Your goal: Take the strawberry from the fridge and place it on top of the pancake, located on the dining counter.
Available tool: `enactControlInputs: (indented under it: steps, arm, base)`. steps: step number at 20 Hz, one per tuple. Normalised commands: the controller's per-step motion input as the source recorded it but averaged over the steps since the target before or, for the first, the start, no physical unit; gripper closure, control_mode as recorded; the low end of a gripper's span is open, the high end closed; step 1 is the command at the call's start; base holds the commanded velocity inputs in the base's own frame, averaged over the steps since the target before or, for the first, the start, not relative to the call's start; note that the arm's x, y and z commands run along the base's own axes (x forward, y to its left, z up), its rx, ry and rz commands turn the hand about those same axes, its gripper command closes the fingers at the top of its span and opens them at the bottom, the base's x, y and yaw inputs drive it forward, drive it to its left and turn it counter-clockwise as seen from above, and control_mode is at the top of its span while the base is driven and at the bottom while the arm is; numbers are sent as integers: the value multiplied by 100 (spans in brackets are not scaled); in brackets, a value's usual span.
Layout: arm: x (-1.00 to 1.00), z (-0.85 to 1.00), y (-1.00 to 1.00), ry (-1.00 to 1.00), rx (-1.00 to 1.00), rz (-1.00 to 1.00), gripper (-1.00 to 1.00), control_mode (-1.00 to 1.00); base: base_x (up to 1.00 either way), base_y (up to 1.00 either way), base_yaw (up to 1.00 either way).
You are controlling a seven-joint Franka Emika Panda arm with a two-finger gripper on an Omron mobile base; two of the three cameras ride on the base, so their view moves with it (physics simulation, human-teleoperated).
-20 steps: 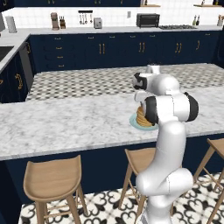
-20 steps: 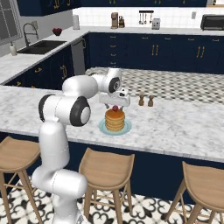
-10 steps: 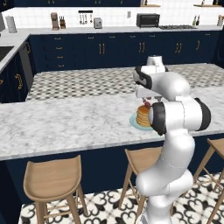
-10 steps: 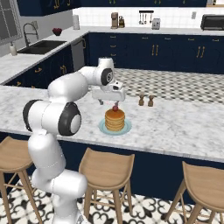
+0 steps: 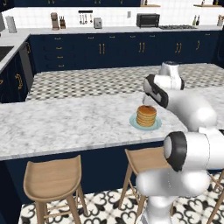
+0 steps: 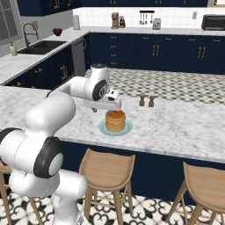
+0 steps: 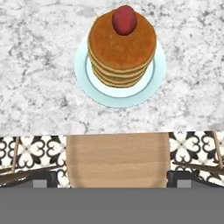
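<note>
The strawberry (image 7: 124,19) lies on top of the pancake (image 7: 121,48), a golden-brown stack on a pale plate (image 7: 158,70) on the marble dining counter (image 7: 35,65). My gripper (image 7: 111,179) hangs above and to the stool side of the stack, open, with nothing between its fingertips (image 7: 43,179). In the right base view the gripper (image 6: 107,108) hovers just over the pancake (image 6: 115,121). The left base view has the pancake (image 5: 146,116) in front of my bent arm. The fridge is out of view.
Wooden stools (image 5: 53,177) (image 6: 107,165) stand along the near side of the dining counter (image 6: 176,127). Two small shakers (image 6: 146,100) sit behind the plate. Navy cabinets with appliances line the back wall, and a sink (image 6: 41,46) is at the left.
My gripper has risen off the pancake and drawn back toward the stool side, still open. The strawberry stays on the stack.
</note>
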Motion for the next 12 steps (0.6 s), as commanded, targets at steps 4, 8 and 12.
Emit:
enactControlInputs:
  steps: [4, 8, 12]
  arm:
    - [-97, 14, 54, -14, -18, 9, -100, -100]
    - [-39, -4, 66, 2, -24, 4, -100, -100]
    - [-11, -32, 87, 11, -28, 0, -100, -100]
  base:
    - [0, 0, 0]
    - [0, 0, 0]
    - [0, 0, 0]
